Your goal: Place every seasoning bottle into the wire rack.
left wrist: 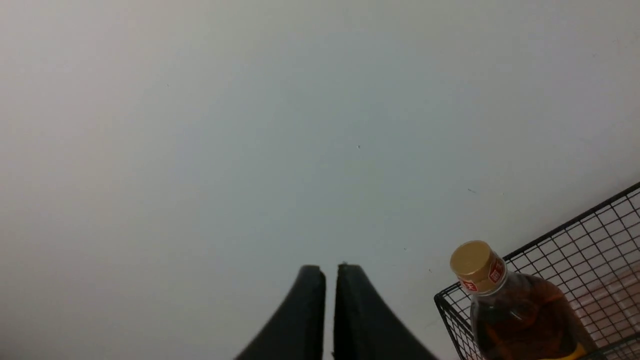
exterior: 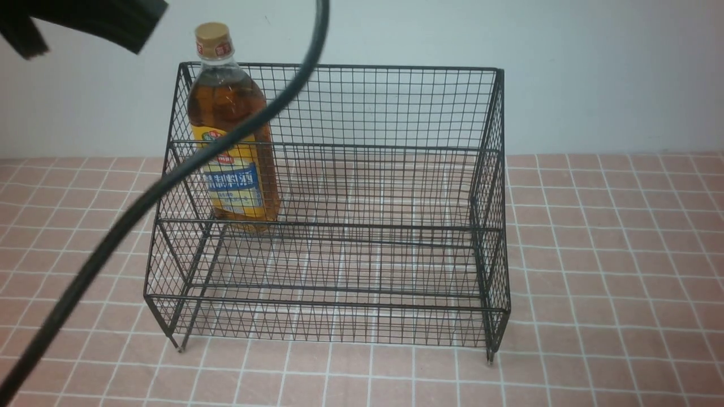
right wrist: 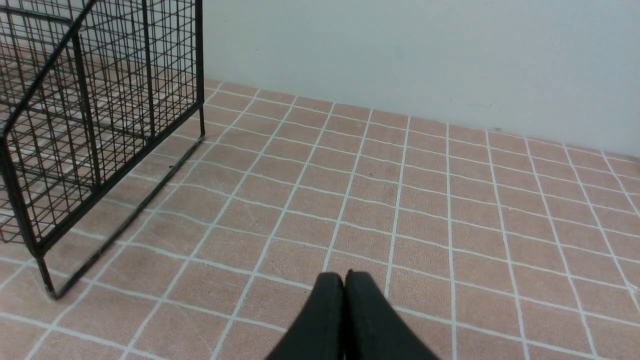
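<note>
The seasoning bottle (exterior: pixel 226 102), clear with amber liquid, a gold cap and a yellow-and-blue label, stands upright on the upper tier of the wire rack (exterior: pixel 339 66), at its left end. In the left wrist view the bottle (left wrist: pixel 520 310) and a corner of the rack (left wrist: pixel 575 220) show off to one side. My left gripper (left wrist: pixel 330 270) is shut on nothing, raised and facing the wall, apart from the bottle. My right gripper (right wrist: pixel 344 276) is shut and empty over the tiles, to the right of the rack (right wrist: pixel 100 125).
A black cable (exterior: pixel 169 181) swings across the front view from the bottom left up past the bottle. A dark part of the left arm (exterior: pixel 85 20) fills the top left corner. The rack stands on a pink tiled surface (exterior: pixel 611 254) before a pale wall (exterior: pixel 565 85).
</note>
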